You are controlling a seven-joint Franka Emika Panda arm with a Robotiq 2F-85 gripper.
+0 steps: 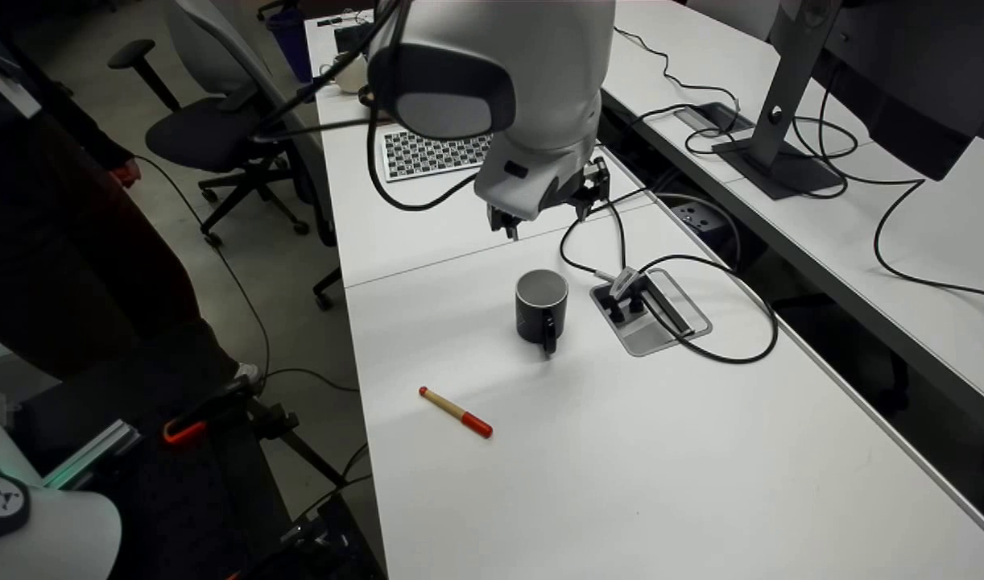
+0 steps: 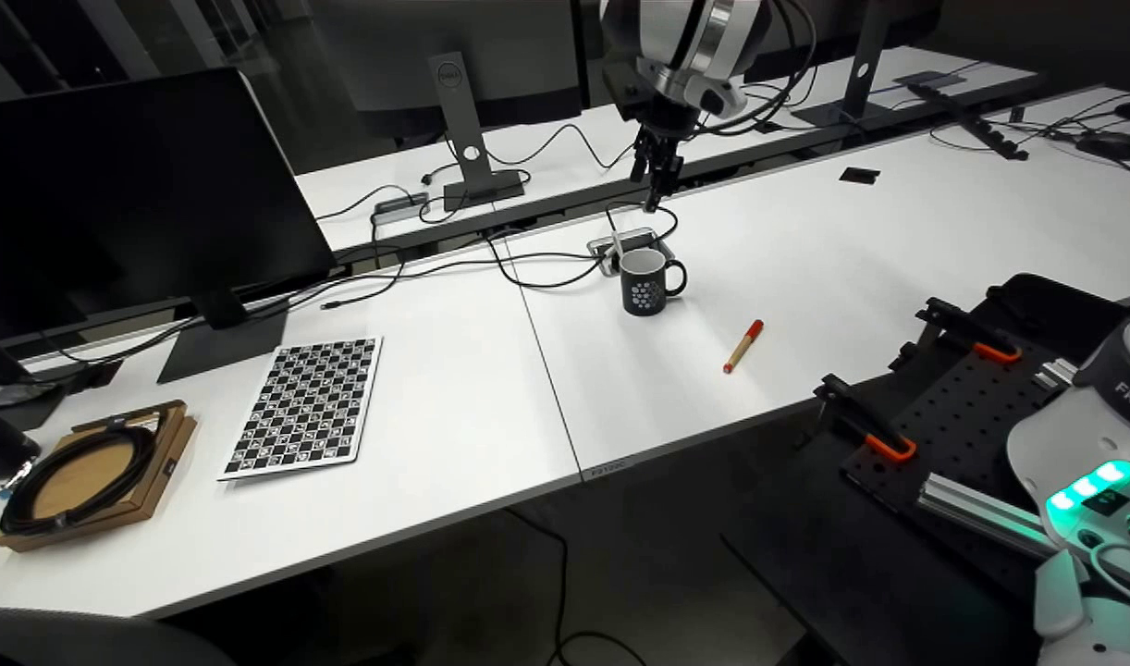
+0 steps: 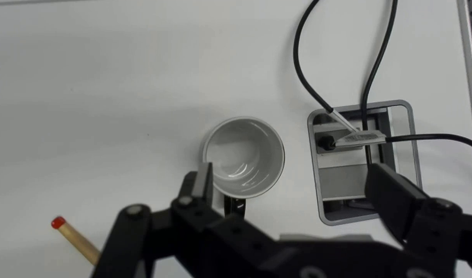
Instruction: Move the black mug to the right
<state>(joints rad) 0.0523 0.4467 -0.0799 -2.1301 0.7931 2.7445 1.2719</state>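
Observation:
The black mug stands upright on the white table in both exterior views point(image 1: 532, 321) point(image 2: 643, 290). Its handle shows in both. In the wrist view I look down into the mug's grey inside point(image 3: 245, 154), with the handle partly hidden behind my gripper's linkage. My gripper point(image 1: 550, 211) is open, with nothing between its fingers. It hangs above the table and apart from the mug, as an exterior view point(image 2: 653, 185) also shows. In the wrist view the gripper point(image 3: 292, 173) has its left finger overlapping the mug's rim, while its right finger overlaps the cable box.
The cable box point(image 1: 645, 342) is set in the table beside the mug, with black cables point(image 3: 303, 73) looping out. A red marker point(image 1: 456, 412) lies near the table's edge. A checkered board point(image 2: 308, 402) and a cardboard box point(image 2: 158, 462) with a coiled cable lie on the adjoining table.

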